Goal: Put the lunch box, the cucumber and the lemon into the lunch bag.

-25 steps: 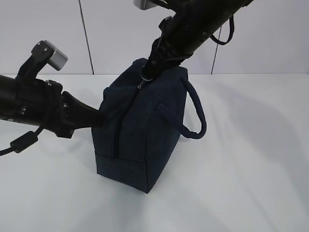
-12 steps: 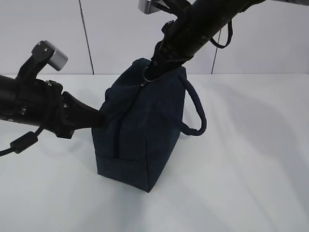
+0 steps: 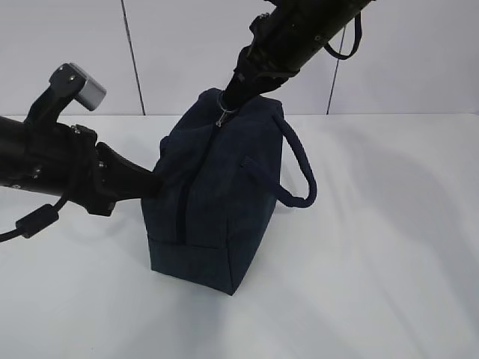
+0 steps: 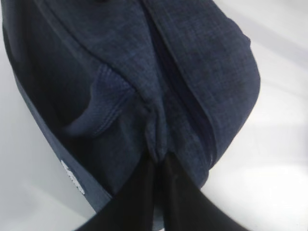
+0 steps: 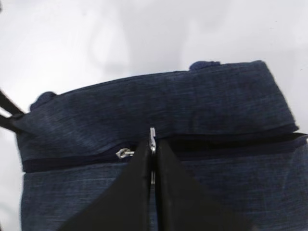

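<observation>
Lunch bag (image 3: 217, 202): upright on white tabletop (image 3: 374, 262), zipper line running along its top. Right gripper (image 5: 153, 149): jaws closed on metal ring pull (image 3: 222, 118) at top. Left gripper (image 4: 156, 159): jaws pinching fabric at bag's end.

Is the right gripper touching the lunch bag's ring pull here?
Touching. In the right wrist view the right gripper has its fingertips closed on the metal ring pull at the lunch bag zipper; no gap shows.
</observation>
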`<action>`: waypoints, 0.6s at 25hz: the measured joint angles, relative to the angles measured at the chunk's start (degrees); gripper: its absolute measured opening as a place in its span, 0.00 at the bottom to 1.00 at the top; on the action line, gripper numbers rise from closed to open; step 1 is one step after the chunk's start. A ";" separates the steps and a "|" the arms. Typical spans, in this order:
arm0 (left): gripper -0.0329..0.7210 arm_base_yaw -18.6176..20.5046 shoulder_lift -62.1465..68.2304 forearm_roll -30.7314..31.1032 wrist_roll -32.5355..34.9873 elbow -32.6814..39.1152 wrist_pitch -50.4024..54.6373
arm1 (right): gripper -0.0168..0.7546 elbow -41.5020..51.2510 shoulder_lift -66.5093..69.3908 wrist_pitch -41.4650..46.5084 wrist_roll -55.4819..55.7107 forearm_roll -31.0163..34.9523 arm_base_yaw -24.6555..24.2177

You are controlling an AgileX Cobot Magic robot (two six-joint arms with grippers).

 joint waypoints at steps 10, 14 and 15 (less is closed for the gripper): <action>0.04 -0.10 0.00 0.02 0.00 0.10 -0.04 | 0.03 -0.57 0.62 2.91 -3.08 5.54 -0.45; 0.04 -0.23 0.00 -0.21 0.00 0.10 0.29 | 0.03 -0.57 2.10 2.05 -3.97 6.57 -0.45; 0.04 -0.56 0.00 -0.19 0.00 0.10 0.32 | 0.03 -0.57 2.47 1.54 -4.22 6.72 -0.45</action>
